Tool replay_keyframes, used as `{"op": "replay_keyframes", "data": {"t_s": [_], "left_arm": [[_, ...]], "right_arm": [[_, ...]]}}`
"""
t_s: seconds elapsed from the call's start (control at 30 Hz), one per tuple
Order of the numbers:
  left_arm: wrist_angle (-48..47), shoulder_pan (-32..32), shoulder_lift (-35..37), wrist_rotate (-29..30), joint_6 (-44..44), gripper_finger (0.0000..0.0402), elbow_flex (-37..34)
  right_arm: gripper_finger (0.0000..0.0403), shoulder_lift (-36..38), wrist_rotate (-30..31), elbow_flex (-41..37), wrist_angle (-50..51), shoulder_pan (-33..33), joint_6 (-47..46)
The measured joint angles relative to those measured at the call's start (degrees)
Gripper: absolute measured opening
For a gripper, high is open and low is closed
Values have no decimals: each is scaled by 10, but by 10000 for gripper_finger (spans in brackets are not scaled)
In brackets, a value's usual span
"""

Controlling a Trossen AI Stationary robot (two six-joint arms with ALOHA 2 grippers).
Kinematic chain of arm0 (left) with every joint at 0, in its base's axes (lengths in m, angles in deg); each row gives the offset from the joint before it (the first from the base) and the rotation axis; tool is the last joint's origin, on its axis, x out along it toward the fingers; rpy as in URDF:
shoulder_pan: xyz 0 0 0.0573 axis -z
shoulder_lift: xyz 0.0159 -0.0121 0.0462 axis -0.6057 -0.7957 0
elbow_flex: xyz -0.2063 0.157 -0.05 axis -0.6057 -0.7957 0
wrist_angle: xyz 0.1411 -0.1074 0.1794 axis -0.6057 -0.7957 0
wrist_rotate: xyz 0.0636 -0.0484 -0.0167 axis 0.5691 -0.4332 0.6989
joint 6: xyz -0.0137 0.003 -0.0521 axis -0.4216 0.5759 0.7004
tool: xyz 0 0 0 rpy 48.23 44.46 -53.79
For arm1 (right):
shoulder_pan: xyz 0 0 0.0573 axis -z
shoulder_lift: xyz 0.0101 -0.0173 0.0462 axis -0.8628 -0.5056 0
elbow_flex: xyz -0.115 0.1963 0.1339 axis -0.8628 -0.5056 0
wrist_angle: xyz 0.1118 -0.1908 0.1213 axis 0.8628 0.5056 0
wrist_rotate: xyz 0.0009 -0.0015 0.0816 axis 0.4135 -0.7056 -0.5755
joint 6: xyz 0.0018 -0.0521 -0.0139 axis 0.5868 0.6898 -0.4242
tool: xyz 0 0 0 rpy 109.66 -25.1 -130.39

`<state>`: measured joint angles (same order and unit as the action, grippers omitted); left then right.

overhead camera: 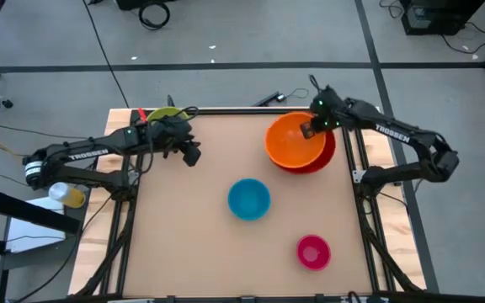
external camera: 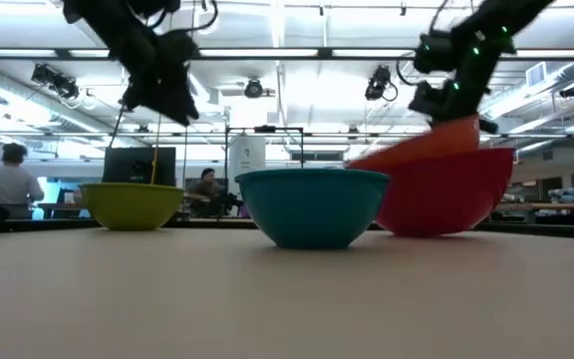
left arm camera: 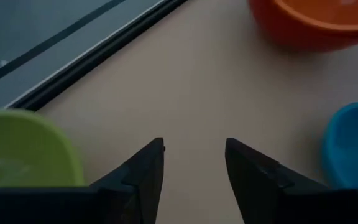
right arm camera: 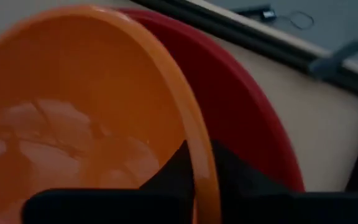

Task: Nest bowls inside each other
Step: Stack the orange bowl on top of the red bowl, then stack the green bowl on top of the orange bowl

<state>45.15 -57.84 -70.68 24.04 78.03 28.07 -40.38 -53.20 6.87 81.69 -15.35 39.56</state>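
My right gripper (overhead camera: 311, 128) is shut on the orange bowl (overhead camera: 293, 139), which stands tilted over the red bowl (overhead camera: 325, 160) at the table's far right. The blue bowl (overhead camera: 249, 199) rests on its base at the table's middle. Near the right front sits the pink bowl (overhead camera: 313, 252). The yellow-green bowl (overhead camera: 165, 114) stands at the far left edge. My left gripper (left arm camera: 194, 146) hangs open above the table beside the yellow-green bowl (left arm camera: 23, 149), with nothing between its fingers. My right gripper has the orange bowl's rim (right arm camera: 201, 155) at the bowl's far right side, one finger (right arm camera: 173, 168) inside the bowl and one outside. The fingers slant down from the far right. The bowl tilts, its held side high (external camera: 463, 128), its low side (external camera: 367, 160) over the red bowl's rim.
A dark rail (overhead camera: 226, 109) runs along the table's far edge. Bare tabletop lies at the near left (overhead camera: 175, 244). In the low view, people (external camera: 8, 179) sit at desks in the room beyond the table.
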Motion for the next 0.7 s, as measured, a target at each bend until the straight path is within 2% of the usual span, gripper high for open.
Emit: {"op": "replay_keyframes", "data": {"t_s": [0.17, 0.4, 0.57, 0.7], "left_arm": [[-3, -15, -1, -1, 1, 171, -14], [-35, -28, -1, -2, -6, 172, -14], [-99, -65, -17, 6, 5, 172, -14], [-121, -84, -39, 15, -25, 172, -13]], "right_arm": [[109, 5, 8, -64, -52, -1, -39], [186, 21, 8, -73, -87, -3, -52], [221, 73, 8, -73, -138, -3, -79], [232, 107, 8, -73, -185, -3, -79]]}}
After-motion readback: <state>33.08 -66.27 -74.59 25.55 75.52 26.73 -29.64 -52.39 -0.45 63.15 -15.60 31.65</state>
